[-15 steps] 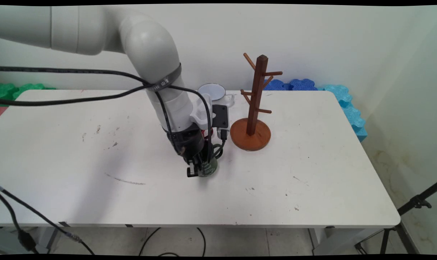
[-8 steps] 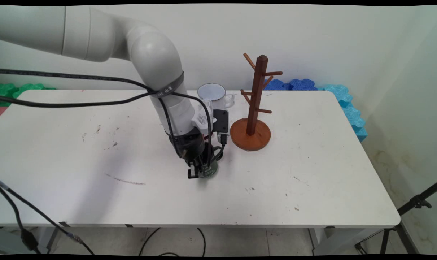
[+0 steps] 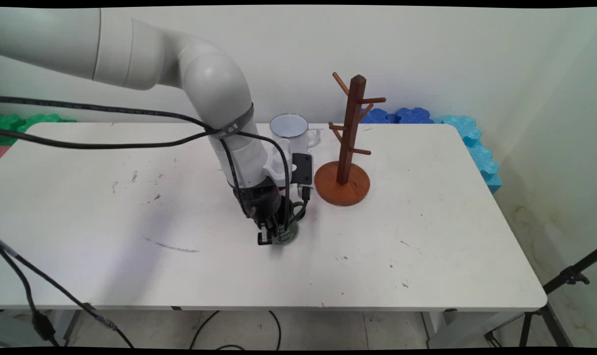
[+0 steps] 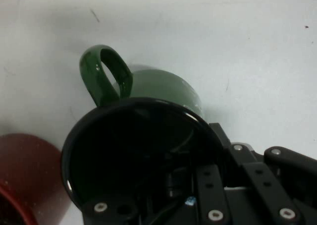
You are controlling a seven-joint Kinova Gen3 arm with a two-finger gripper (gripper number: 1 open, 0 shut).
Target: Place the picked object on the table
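Green mug (image 4: 148, 136) upright mid-table (image 3: 426, 246), black end effector (image 3: 273, 235) straddling its rim, one finger inside, one outside; grip tightness unclear. Wooden mug tree (image 3: 350, 143) just beside, pegs bare. White enamel mug (image 3: 291, 130) near far edge.

A glossy green enamel-look mug (image 4: 163, 88), its smooth dark rim and loop handle catching the light, is standing on the matt white table (image 3: 426, 236), whose smooth surface is showing scuffs and grey smears. The gripper (image 3: 273, 231) is looking like matt black metal, its linkage studded with shiny silver screws, 1 finger (image 3: 264, 237) outside the mug's wall and 1 inside. Just beyond the fingers, the mug tree (image 3: 350, 143) is showing reddish-brown, satin-finished wood, and the white mug (image 3: 292, 130) a smooth, glossy, enamel-like sheen.
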